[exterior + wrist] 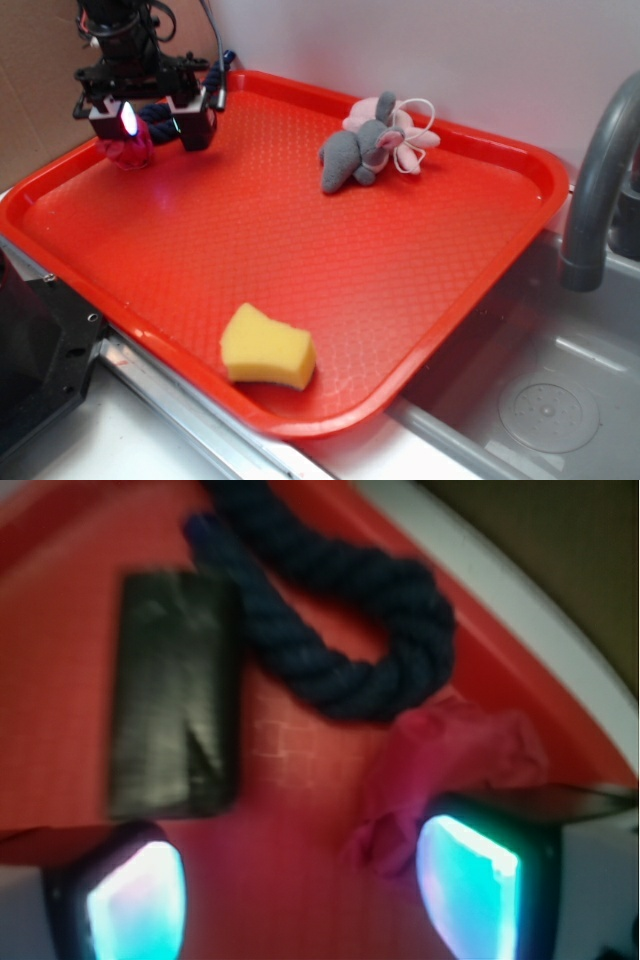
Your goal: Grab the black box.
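While the yellow sponge [267, 348] sits alone near the tray's front edge and the grey plush mouse [364, 150] lies toward the back edge, the work is all in the far left corner of the red tray [330, 270], where the gripper [152, 118] hovers low with its fingers spread apart and nothing between them. In the wrist view the black box [175, 695] lies flat on the tray, its long side running away from the camera, just ahead of the left lit fingertip [135, 900] — off to one side of the gap, not centred in it. The red knot [440, 770] crowds the other fingertip, and the dark blue rope [340, 620] curls beyond it, its end touching or nearly touching the box's far corner. To do this step well, I judge the gripper should shift sideways toward the box until the box sits midway between the fingers, keep the fingers wide, and close across the short width — staying clear of the knot and rope, since a snagged strand could drag the box or spoil the grip.
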`<state>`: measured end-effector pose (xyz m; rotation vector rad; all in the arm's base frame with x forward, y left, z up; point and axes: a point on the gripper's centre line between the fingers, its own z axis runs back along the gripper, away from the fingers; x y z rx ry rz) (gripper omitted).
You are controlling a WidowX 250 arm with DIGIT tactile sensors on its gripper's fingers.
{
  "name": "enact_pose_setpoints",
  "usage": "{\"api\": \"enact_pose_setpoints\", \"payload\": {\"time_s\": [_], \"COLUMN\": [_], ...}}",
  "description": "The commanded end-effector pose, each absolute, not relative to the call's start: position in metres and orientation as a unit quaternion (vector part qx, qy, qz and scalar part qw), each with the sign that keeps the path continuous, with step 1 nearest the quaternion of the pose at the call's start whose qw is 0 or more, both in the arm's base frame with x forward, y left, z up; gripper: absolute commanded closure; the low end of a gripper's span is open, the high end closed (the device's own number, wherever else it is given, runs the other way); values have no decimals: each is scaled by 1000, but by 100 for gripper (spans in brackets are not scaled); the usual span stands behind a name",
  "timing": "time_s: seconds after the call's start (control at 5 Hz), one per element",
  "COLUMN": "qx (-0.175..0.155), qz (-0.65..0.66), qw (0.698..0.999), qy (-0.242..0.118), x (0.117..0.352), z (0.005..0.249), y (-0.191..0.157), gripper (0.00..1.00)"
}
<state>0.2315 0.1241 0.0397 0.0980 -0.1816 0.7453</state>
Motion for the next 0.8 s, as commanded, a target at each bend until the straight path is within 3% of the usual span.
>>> {"api": "enact_pose_setpoints", "payload": {"time_s": [0.0, 0.2, 0.6], "qx": [47, 43, 17], "qz": [371, 361, 316], "qw": [922, 928, 945], "qy": [-97, -86, -88], "x": [249, 252, 249], "z": [33, 25, 39], "y": [142, 133, 107], "gripper": [0, 0, 0]}}
